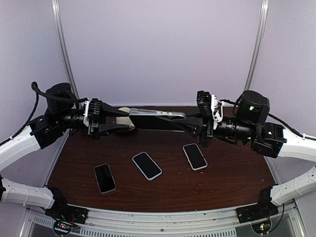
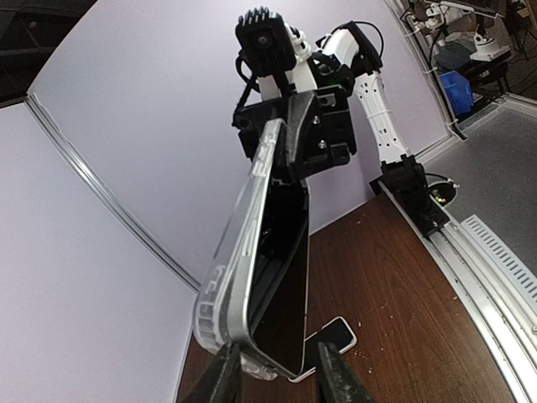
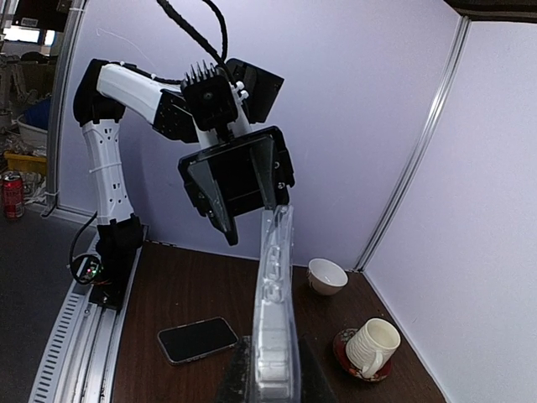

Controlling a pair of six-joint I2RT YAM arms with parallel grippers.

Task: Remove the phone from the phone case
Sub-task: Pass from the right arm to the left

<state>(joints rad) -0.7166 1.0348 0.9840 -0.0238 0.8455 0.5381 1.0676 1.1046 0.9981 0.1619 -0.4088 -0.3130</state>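
My left gripper (image 2: 275, 359) is pinched on the 9 o'clock end of the clear phone case (image 1: 148, 114), which hangs level in the air above the table (image 1: 222, 182) with the dark phone (image 2: 281, 285) in it, and my right gripper (image 3: 273, 374) is pinched on its 3 o'clock end.

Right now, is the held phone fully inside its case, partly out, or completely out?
Partly out: the clear case bows away from the black phone, a gap showing between them in the left wrist view.
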